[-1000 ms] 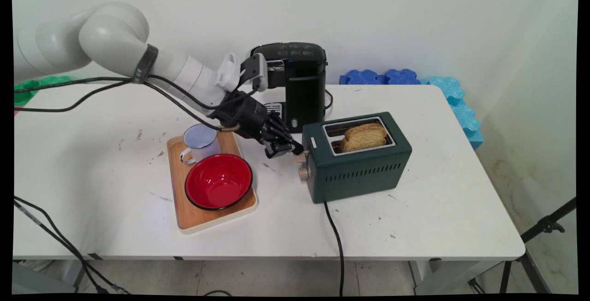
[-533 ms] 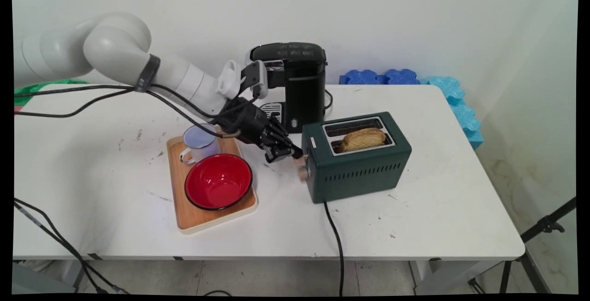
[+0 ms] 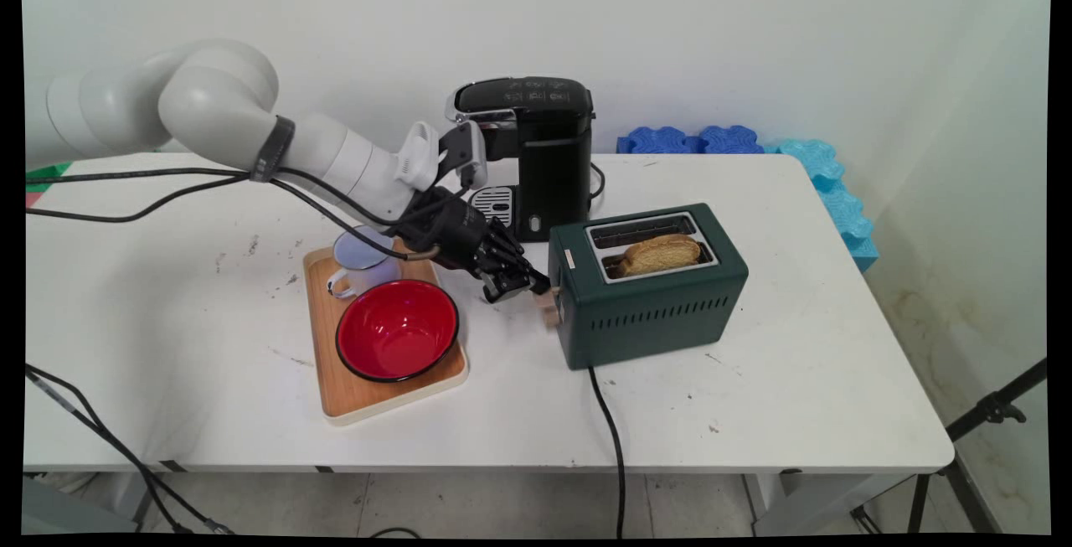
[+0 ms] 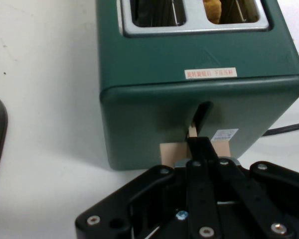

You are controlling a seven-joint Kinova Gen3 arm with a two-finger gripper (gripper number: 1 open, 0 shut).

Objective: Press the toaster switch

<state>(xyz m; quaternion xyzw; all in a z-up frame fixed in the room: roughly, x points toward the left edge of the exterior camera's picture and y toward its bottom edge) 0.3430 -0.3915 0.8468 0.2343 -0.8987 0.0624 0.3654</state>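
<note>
At the toaster's [image 3: 649,283] end face, the gripper [image 3: 521,282] sits with its fingers [image 4: 200,149] drawn together, the tips resting on top of the pale wooden lever [image 4: 194,148] that pokes out of the vertical slot; the linkage hides the exact contact from the hand camera, so whether they press it or only touch it is hard to say. That lever stands low in its slot, near the bottom of the end face. Just below it on the same face is a round wooden knob [image 3: 550,317]. A slice of toast [image 3: 660,252] sits sunk in the toaster's nearer slot, only its top crust showing above the metal rim, while the farther slot looks empty. From the toaster's near corner a black cord [image 3: 613,438] runs off the table's [image 3: 796,363] front edge. Left of the toaster lies a wooden tray [image 3: 352,392] bearing a red bowl [image 3: 397,330] and, behind that, a white mug [image 3: 362,260]. Behind the toaster and a little to its left stands a black coffee machine [image 3: 536,153]. Blue foam pieces [image 3: 737,141] lie against the wall beyond the toaster.
</note>
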